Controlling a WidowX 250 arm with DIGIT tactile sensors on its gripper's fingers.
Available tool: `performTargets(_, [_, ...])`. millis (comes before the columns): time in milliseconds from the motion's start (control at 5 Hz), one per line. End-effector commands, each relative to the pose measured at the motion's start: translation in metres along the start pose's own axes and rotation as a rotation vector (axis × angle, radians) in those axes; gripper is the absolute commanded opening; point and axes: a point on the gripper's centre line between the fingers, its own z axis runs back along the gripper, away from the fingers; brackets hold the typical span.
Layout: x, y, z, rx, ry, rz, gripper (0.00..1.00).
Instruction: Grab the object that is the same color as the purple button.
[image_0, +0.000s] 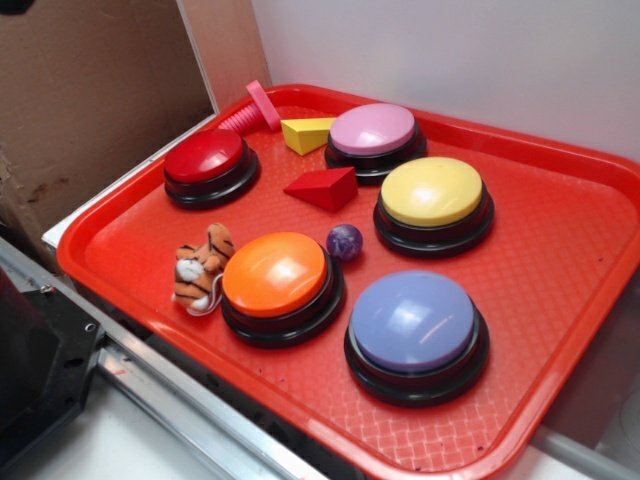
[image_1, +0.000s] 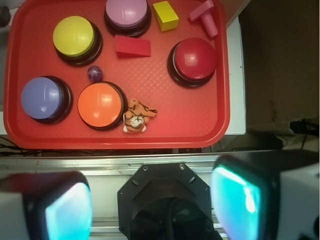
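A small glossy dark-purple marbled ball (image_0: 344, 241) lies on the red tray (image_0: 560, 290), between the orange button (image_0: 275, 272), the yellow button (image_0: 432, 191) and the large lavender-purple button (image_0: 414, 321). In the wrist view the ball (image_1: 95, 73) sits above the orange button (image_1: 100, 103), right of the purple button (image_1: 41, 97). My gripper (image_1: 155, 205) is high above and off the tray's near edge, over the robot base. Its two teal-padded fingers (image_1: 67, 212) stand wide apart with nothing between them. The gripper does not show in the exterior view.
On the tray also stand a red button (image_0: 205, 157) and a pink button (image_0: 372, 129). A red wedge (image_0: 323, 187), a yellow block (image_0: 306, 133), a pink bolt (image_0: 252, 110) and a striped tiger toy (image_0: 200, 267) lie there. A metal rail (image_1: 150, 162) runs along the tray's front. A cardboard wall (image_0: 90, 90) stands at left.
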Motion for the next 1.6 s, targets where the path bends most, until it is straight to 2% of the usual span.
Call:
performTargets(0, [0.000, 0.000, 0.000, 0.000, 0.000, 0.000, 1.00])
performTargets(400, [0.050, -0.024, -0.058, 0.008, -0.054, -0.003, 1.00])
performTargets(600, [0.074, -0.037, -0.092, 0.031, -0.047, 0.024, 1.00])
performTargets(800, [0.091, -0.058, -0.130, 0.020, -0.073, 0.033, 1.00])
performTargets(1000, [0.102, -0.071, -0.158, 0.026, -0.101, 0.017, 1.00])
performTargets(1200, [0.110, -0.074, -0.181, -0.001, -0.079, 0.008, 1.00])
performTargets(1400, [0.117, -0.073, -0.195, 0.008, -0.076, 0.016, 1.00])
